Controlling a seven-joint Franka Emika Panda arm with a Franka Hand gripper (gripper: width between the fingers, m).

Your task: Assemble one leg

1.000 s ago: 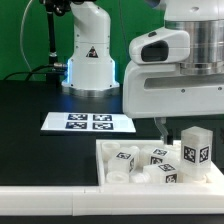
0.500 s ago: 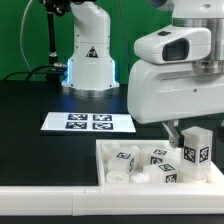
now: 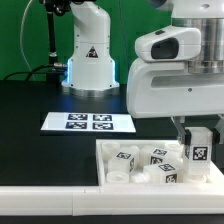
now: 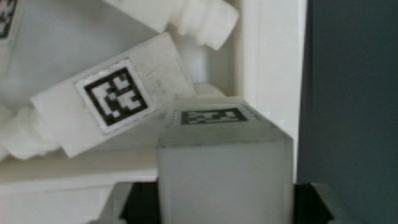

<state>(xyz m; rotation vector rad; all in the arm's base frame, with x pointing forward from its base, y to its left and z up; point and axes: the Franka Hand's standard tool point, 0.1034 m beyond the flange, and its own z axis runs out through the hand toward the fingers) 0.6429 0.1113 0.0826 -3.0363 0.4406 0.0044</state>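
Leg (image 4: 222, 150) upright between the two dark fingers (image 4: 134, 200) of the tool (image 3: 198, 138), pinched on both sides in the wrist view, tag on its side face, lower end cut off by the picture's edge. In the exterior view, same leg (image 3: 198, 152) near the exterior view's right edge, at the far right part of the tray (image 3: 104, 160), tagged face toward the camera, upper part visible below the arm's big white housing; contact with the tray floor hard to judge. Fingertips themselves visible on either side of the block. Nearest in the exterior view: a white bar (image 3: 60, 205) across the front, ends cut off. Behind it the white walled tray on the black bench (image 3: 40, 95), holding a jumble of small white tagged parts (image 3: 140, 160), shapes and count unclear, right portion out of frame. Farther back, the marker board (image 3: 88, 122) flat on the bench, four tags. Beyond, a white robot base (image 3: 88, 55), top cropped.
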